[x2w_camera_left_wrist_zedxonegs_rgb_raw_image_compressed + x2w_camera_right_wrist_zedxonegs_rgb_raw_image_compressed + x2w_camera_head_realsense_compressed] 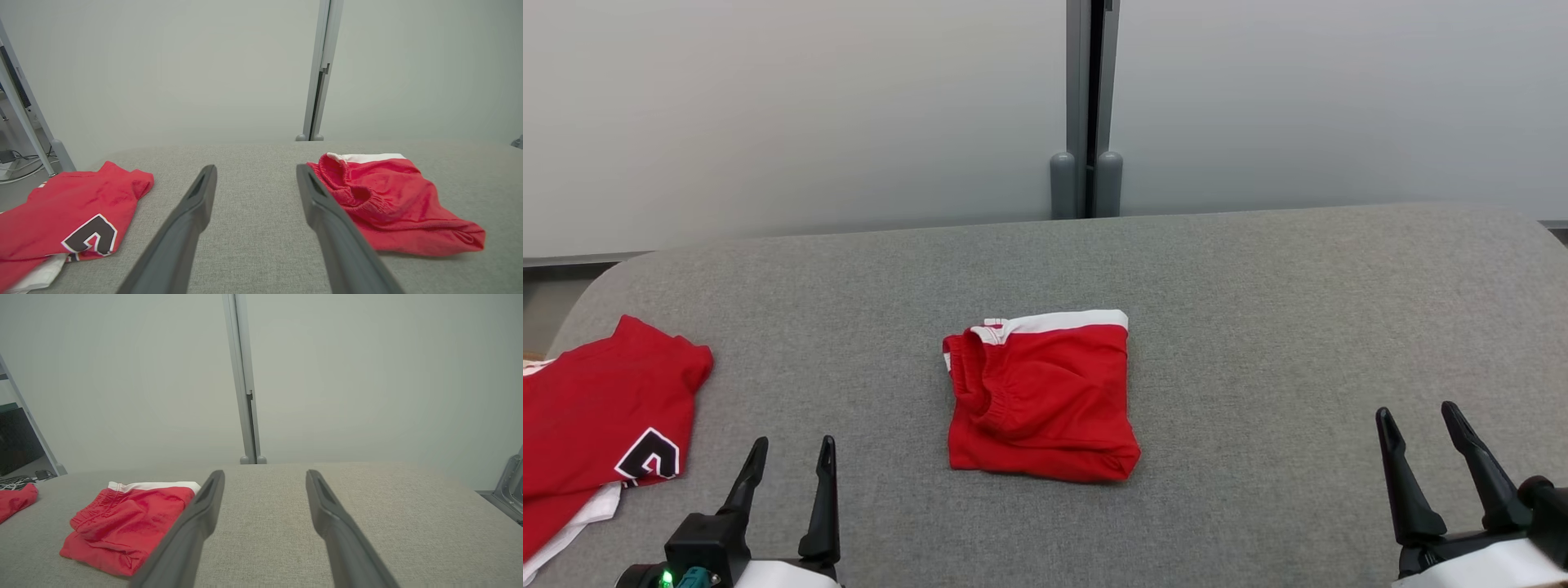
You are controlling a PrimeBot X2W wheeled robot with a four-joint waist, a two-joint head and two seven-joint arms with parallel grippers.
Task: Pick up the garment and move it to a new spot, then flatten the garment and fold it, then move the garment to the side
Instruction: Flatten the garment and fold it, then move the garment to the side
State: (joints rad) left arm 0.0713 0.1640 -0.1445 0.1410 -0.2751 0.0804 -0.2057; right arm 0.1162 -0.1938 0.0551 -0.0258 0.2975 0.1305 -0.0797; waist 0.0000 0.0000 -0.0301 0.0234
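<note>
Folded garment [1041, 400] lies between left claw [794, 443] and right claw [1415, 409].

Head camera looks down on the table [1258, 327]; both wrist cameras look low across it, sharing the garment [1041, 400].

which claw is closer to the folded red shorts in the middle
Left. The left claw sits open a short way to the left of the shorts, not touching. The right claw, also open, is much farther off on the other side.
</note>
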